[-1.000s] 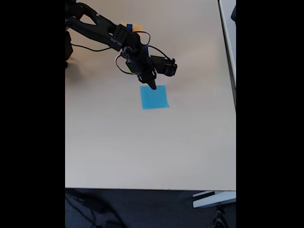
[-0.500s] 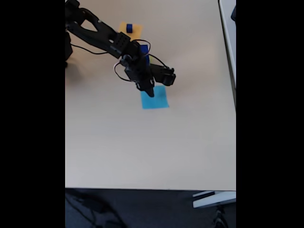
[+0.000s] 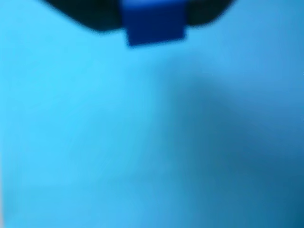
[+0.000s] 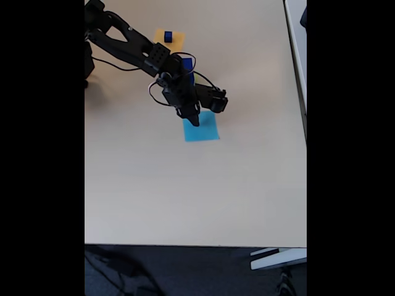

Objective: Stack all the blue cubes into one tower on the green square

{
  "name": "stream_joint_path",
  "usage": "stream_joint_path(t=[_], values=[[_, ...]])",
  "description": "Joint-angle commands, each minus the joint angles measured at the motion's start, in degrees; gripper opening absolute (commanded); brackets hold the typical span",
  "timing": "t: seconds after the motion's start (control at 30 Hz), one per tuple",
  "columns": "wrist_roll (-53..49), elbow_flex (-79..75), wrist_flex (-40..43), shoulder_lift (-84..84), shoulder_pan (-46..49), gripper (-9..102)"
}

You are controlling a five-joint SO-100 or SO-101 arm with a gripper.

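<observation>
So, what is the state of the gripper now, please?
Gripper: low over the light-blue square; a blue cube shows at its tip in the wrist view, and the jaws are nearly closed.

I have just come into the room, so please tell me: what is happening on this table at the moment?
One black robot arm reaches out over a beige table, its gripper low above a flat light-blue square. The wrist view shows a dark-blue cube at the gripper's end, close over that square; whether the jaws pinch it is unclear. Another blue cube sits on an orange-yellow square behind the arm.
</observation>
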Motion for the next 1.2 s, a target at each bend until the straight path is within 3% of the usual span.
stream_joint_path(t=[0.0,0.67,0.9,1.17], values=[[0.70,-3.60,0.44,0.70,-0.53,8],[-5.36,-6.86,2.81,10.90,-5.80,16],[-5.98,-0.88,2.72,21.09,-7.73,30],[-6.94,2.29,1.23,35.33,-16.79,24]])
